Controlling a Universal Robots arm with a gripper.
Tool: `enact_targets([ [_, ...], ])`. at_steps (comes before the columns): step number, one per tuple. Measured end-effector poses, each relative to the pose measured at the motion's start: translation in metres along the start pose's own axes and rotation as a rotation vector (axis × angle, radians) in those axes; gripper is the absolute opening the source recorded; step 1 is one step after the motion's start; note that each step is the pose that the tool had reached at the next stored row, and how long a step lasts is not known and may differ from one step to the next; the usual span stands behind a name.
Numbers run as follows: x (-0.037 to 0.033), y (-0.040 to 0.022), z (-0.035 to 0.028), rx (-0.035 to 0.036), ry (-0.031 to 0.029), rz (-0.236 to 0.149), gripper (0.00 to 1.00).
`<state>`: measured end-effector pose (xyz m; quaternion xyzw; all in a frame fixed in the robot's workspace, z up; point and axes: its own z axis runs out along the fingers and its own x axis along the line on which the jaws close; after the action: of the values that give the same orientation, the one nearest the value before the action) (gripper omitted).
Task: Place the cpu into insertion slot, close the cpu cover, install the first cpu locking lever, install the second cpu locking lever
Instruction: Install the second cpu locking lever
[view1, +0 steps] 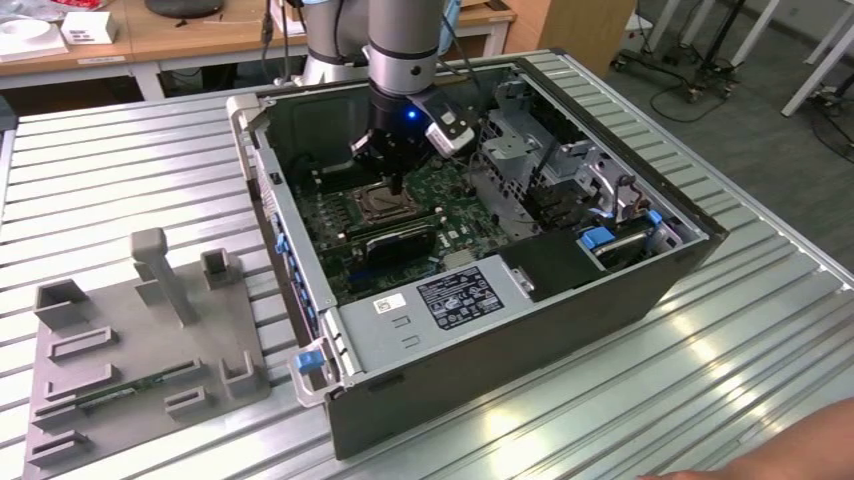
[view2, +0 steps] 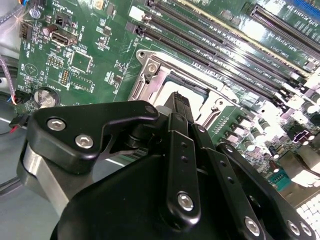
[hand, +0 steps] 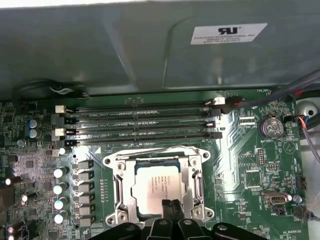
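The cpu sits in the insertion slot, cpu cover shut over it; the gripper, fingers together, empty, hovers at the socket's edge. Pressing a locking lever likely needs a steady downward-and-sideways hook. The levers themselves are hard to make out behind the fingers.

So the whole setup sits on a metal table with long raised ribs running across it. An open computer case lies on its side right on the ribs, roughly in the middle. Toward the exterior view's left there's a flat grey fixture plate with upright blocks and pockets, also straight on the table, just beside the case.
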<state>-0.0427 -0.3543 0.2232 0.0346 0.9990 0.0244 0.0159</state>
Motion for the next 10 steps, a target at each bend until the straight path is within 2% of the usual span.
enact_targets([
  [10,-0.0007,-0.0055,-0.0099,-0.0009,0.0,0.0,0.11],
])
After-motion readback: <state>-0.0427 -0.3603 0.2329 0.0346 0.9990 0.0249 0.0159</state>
